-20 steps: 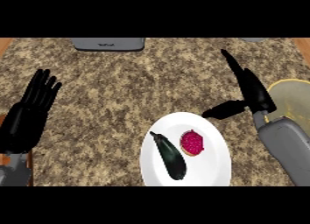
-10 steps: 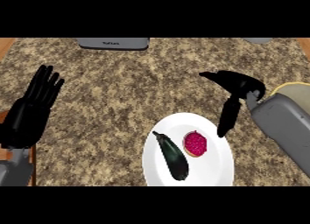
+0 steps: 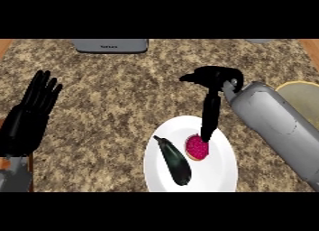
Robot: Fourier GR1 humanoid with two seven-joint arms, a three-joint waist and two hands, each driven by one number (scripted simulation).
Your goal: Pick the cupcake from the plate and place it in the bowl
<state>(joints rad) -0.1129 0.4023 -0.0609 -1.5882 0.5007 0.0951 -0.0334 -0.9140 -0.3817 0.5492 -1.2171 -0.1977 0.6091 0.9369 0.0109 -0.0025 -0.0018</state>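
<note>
Cupcake [image 3: 197,147] on plate [image 3: 219,169], granite counter [image 3: 122,90]

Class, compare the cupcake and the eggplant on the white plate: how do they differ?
The cupcake is round and pink-red; the eggplant is long, curved and near-black. The right hand reaches down to the cupcake; nothing is at the eggplant. Both lie side by side on the plate.
</note>
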